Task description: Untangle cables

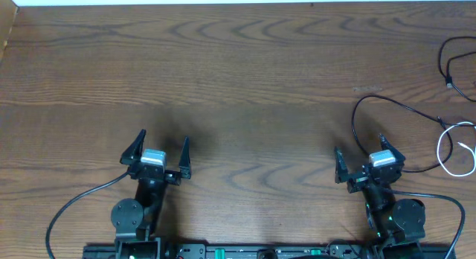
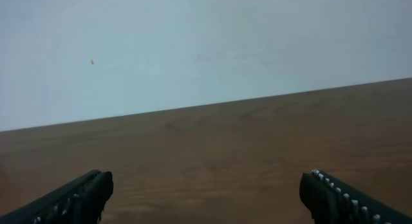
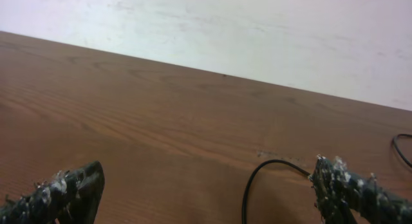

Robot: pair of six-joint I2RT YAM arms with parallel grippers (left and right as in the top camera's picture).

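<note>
Both grippers spread and empty; cables laid out by the right one.

The fingers of the left gripper (image 1: 163, 140) and the right gripper (image 1: 359, 146) are held parted, with nothing grasped. The black cable (image 1: 401, 103) is seen arcing over the wooden table (image 1: 238, 65) just beyond the right gripper, one bend showing between its fingers. The white cable (image 1: 439, 149) is looped to that gripper's right, where the black one is met.
</note>
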